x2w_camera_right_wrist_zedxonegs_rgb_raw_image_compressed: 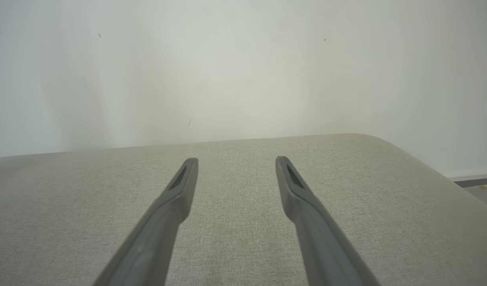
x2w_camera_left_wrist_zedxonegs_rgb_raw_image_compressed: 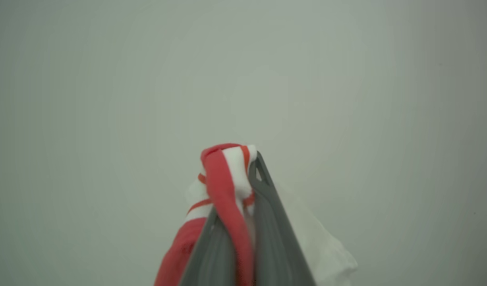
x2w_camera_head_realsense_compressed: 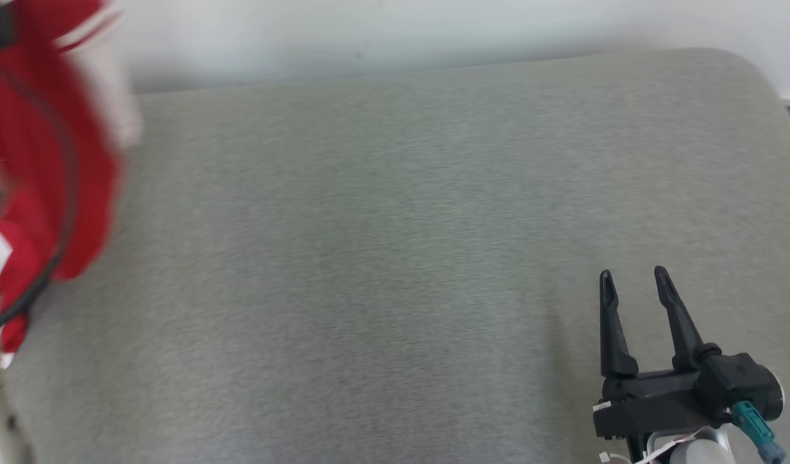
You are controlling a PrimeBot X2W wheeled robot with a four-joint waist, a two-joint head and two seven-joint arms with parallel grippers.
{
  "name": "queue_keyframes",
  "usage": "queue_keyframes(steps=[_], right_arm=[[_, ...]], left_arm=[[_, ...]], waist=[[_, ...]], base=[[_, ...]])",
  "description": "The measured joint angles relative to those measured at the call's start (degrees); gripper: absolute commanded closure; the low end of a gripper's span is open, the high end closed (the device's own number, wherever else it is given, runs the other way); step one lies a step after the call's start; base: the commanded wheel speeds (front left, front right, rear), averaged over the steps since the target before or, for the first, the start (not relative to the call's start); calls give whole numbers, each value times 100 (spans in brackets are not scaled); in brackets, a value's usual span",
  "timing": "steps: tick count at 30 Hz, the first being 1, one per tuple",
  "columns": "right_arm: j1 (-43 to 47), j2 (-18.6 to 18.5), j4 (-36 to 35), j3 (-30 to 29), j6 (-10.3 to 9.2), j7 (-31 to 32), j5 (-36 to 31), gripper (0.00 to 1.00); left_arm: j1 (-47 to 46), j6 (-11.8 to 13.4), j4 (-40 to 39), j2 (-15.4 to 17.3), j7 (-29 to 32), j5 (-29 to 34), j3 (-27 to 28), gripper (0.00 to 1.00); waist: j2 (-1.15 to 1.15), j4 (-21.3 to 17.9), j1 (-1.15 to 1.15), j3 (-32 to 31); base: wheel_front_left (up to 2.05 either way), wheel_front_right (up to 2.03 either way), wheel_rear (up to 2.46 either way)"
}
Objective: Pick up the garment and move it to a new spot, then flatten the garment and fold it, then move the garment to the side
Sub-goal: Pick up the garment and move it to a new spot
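The red and white garment [x2w_camera_head_realsense_compressed: 40,161] hangs blurred at the far left of the head view, lifted above the grey cushioned surface [x2w_camera_head_realsense_compressed: 382,258]. In the left wrist view my left gripper [x2w_camera_left_wrist_zedxonegs_rgb_raw_image_compressed: 243,167] is shut on a bunched fold of the garment [x2w_camera_left_wrist_zedxonegs_rgb_raw_image_compressed: 223,178], red cloth with white and red stripes, which trails down between and beside the fingers. My right gripper [x2w_camera_head_realsense_compressed: 633,280] stands open at the lower right of the head view, low over the surface with nothing between its fingers [x2w_camera_right_wrist_zedxonegs_rgb_raw_image_compressed: 184,186].
A pale wall [x2w_camera_head_realsense_compressed: 433,26] runs behind the surface's far edge. The surface's rounded far right corner [x2w_camera_right_wrist_zedxonegs_rgb_raw_image_compressed: 390,147] drops off to a strip of floor [x2w_camera_right_wrist_zedxonegs_rgb_raw_image_compressed: 478,186]. A dark cable [x2w_camera_head_realsense_compressed: 53,258] loops over the hanging cloth at the left.
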Motion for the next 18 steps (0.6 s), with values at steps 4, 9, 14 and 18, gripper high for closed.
queue_keyframes(steps=[4, 9, 14, 18], right_arm=[[52, -1, 62, 54, 0, 0, 151, 0], [86, 1, 147, 134, 0, 0, 337, 0], [122, 1, 164, 179, 0, 0, 419, 0], [120, 1, 165, 181, 0, 0, 463, 0]], left_arm=[[-229, -8, -80, -311, 99, -47, -310, 100], [-517, -49, 21, -786, 169, -116, -797, 100], [-620, -52, 209, -1207, 100, -170, -1178, 100], [-463, -54, 352, -1432, 43, -199, -1419, 100]], waist=[[0, -223, 0, -51], [0, -614, 0, -122], [0, -989, 0, -149], [0, -1217, 0, -124]], base=[[0, 0, 0], [0, 0, 0], [0, 0, 0], [0, 0, 0]])
